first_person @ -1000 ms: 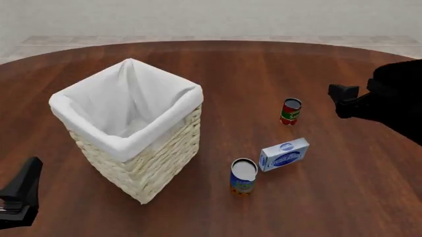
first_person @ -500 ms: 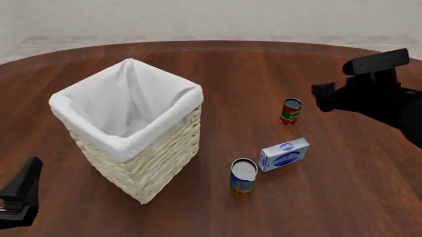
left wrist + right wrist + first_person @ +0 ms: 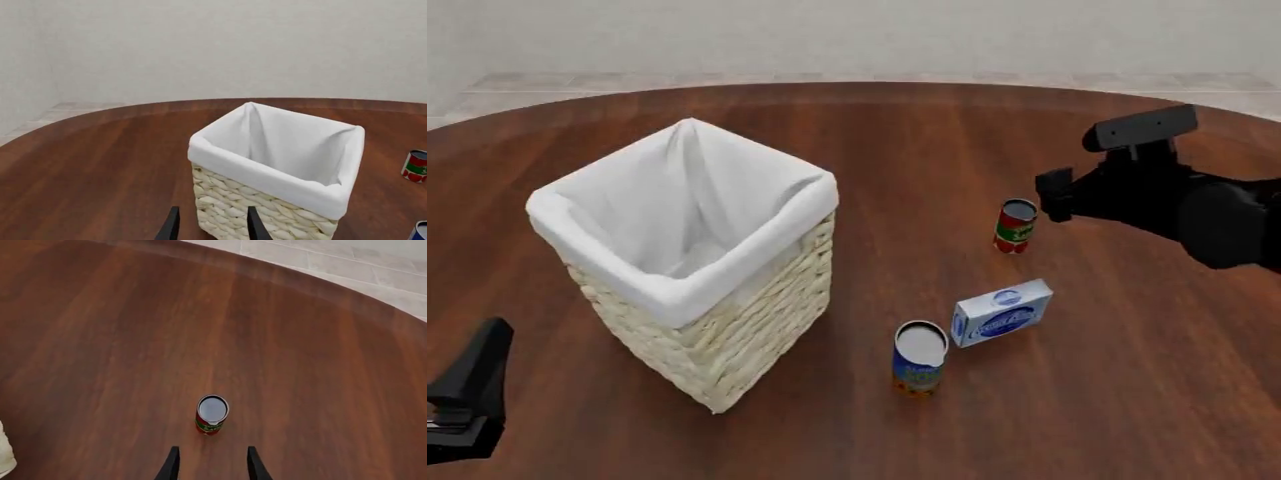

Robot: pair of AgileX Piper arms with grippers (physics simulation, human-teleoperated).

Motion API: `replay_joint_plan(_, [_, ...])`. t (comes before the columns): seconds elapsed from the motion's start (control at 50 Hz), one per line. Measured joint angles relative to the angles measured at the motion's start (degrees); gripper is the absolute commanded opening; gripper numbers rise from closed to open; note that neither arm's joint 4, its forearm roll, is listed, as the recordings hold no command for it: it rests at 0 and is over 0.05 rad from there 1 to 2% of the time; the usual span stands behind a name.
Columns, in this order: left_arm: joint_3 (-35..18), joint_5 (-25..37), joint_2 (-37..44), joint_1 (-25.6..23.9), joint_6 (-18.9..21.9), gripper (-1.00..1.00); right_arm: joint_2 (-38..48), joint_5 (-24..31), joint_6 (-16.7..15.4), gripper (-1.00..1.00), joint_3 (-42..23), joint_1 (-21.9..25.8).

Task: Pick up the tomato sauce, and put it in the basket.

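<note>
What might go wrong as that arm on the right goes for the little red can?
The tomato sauce is small and stands upright, so a slightly off approach by the right gripper might tip it. The blue-and-white box and the blue-and-orange can lie beside its path to the basket, so a low carry could knock them. The basket is tall; a low lift might catch its rim.

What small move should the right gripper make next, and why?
Probably lower the right gripper over the tomato sauce: its fingers are open and empty, the can stands upright just ahead of them, lined up with the gap, not yet between them.
</note>
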Motion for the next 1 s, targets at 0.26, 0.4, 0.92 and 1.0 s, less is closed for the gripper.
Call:
replay_joint_plan(0.26, [0.00,0.00,0.00,0.00,0.00,1.00,6.31,-1.86,0.27,1.00,-3.20,-0.15])
replay_joint_plan(0.4, [0.00,0.00,0.00,0.00,0.00,1.00,9.65,-2.67,0.35,1.00,-5.01,-0.20])
replay_joint_plan(0.92, [0.00,0.00,0.00,0.00,0.00,1.00,18.74,-4.81,0.42,1.00,-9.32,-0.94])
replay_joint_plan(1.0, [0.00,0.00,0.00,0.00,0.00,1.00,19.78,-5.17,0.45,1.00,-9.56,-1.05])
